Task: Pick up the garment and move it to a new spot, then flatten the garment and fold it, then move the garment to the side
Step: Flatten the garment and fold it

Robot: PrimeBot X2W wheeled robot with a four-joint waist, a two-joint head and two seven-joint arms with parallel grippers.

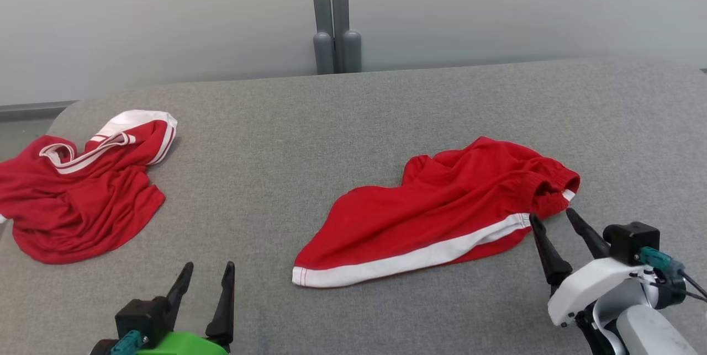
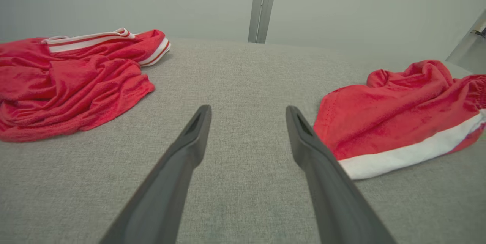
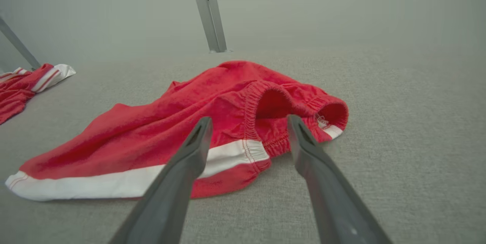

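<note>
Red shorts [image 1: 442, 206] with a white side stripe lie crumpled right of centre on the grey table [image 1: 309, 139]; they also show in the left wrist view [image 2: 398, 115] and the right wrist view [image 3: 197, 126]. My right gripper [image 1: 552, 217] [image 3: 246, 122] is open, its tips just short of the elastic waistband at the shorts' right end, nothing between them. My left gripper [image 1: 212, 268] [image 2: 246, 111] is open and empty near the front edge, left of the shorts' hem.
A second red garment [image 1: 77, 189] with white trim lies bunched at the table's left edge, also seen in the left wrist view [image 2: 72, 81]. A grey post [image 1: 334, 18] stands behind the table against a pale wall.
</note>
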